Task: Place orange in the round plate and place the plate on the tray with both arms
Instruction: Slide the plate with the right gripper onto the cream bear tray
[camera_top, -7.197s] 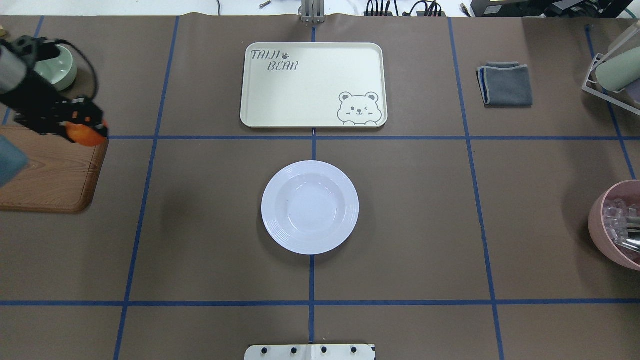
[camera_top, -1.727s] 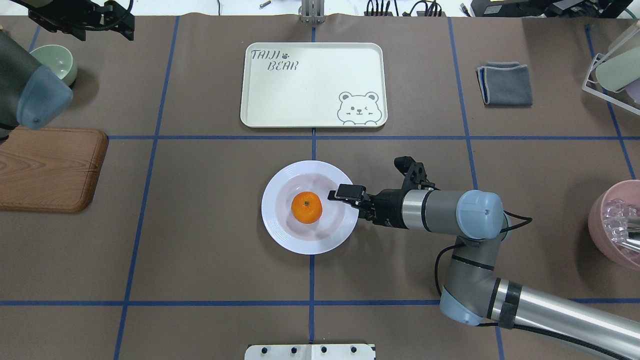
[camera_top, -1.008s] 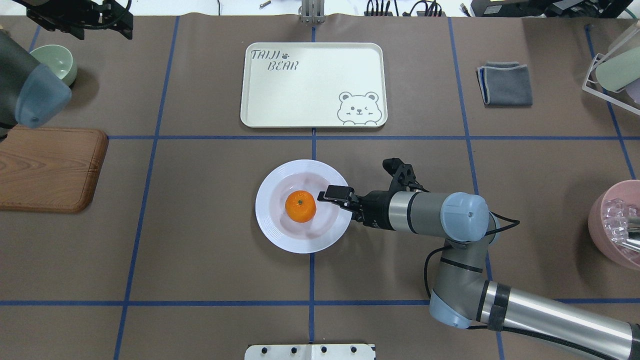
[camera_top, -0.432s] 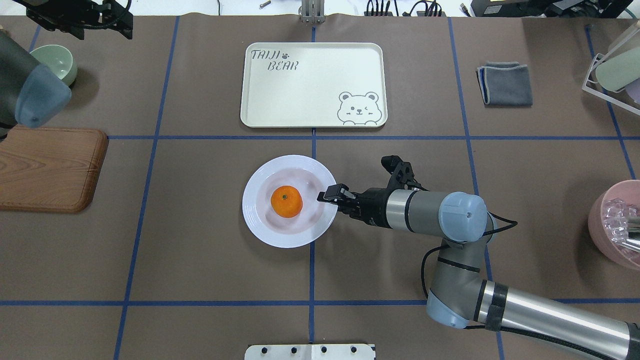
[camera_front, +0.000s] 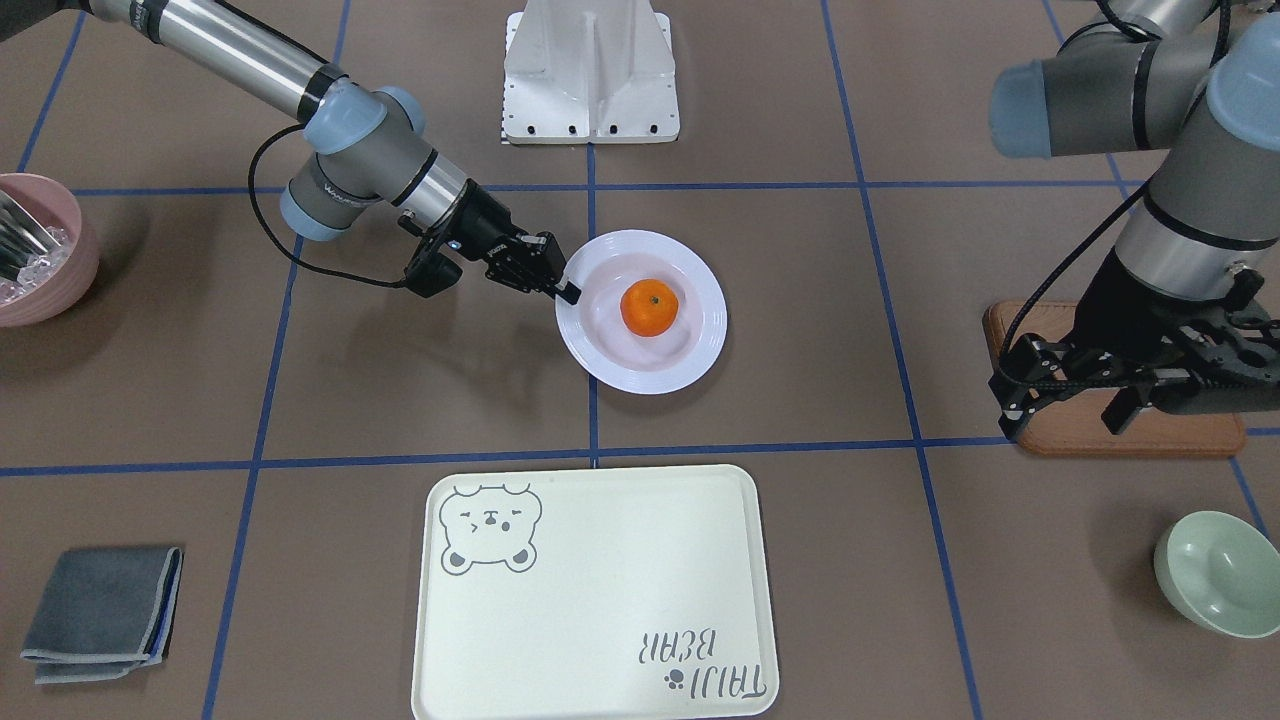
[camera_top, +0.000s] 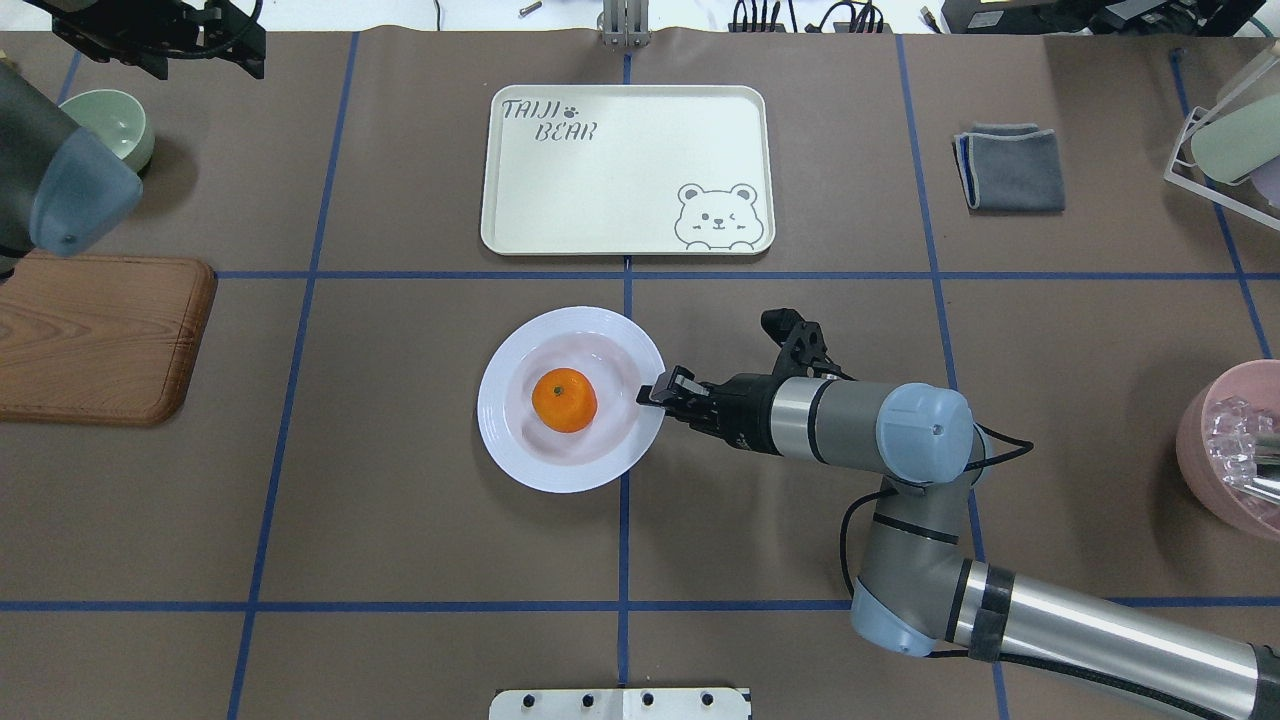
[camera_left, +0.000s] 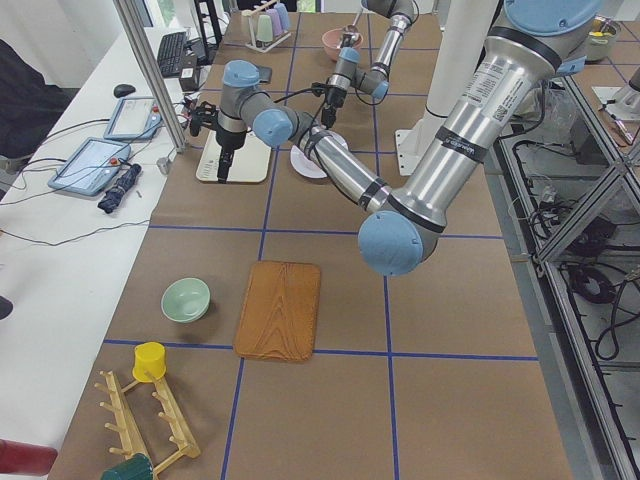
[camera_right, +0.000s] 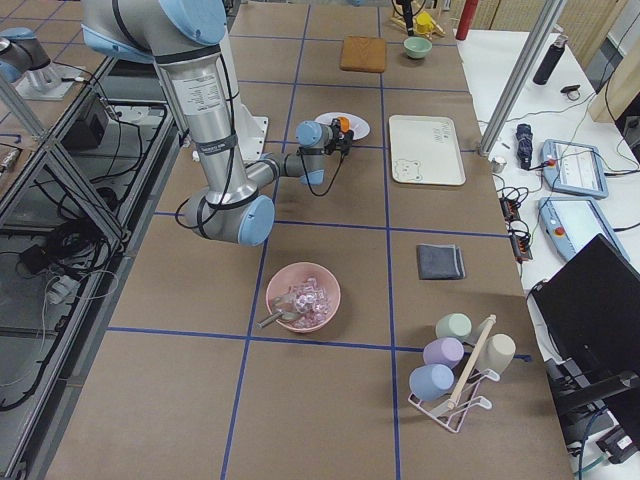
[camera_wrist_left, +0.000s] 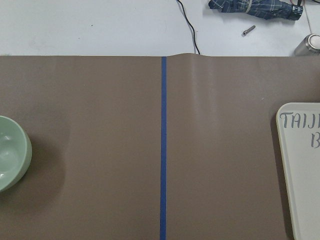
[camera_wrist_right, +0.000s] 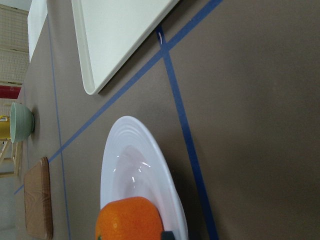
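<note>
The orange (camera_top: 565, 400) (camera_front: 649, 307) lies in the middle of the white round plate (camera_top: 510, 450) (camera_front: 600, 360), which is near the table's centre. My right gripper (camera_top: 662, 386) (camera_front: 562, 287) is shut on the plate's right rim, one finger over it. The right wrist view shows the plate (camera_wrist_right: 130, 150) and orange (camera_wrist_right: 130, 220) close up. The cream tray (camera_top: 625, 170) (camera_front: 600, 600) lies beyond the plate with nothing on it. My left gripper (camera_front: 1065, 405) hangs open with nothing in it above the far left, between the green bowl and the cream tray.
A wooden board (camera_top: 100, 340) and a pale green bowl (camera_top: 120, 125) are at the left. A folded grey cloth (camera_top: 1012, 167), a cup rack (camera_top: 1230, 140) and a pink bowl (camera_top: 1235, 450) stand at the right.
The orange went from my left gripper into the plate, and the left arm drew back. My right gripper has since carried the plate leftward and slightly toward the tray.
</note>
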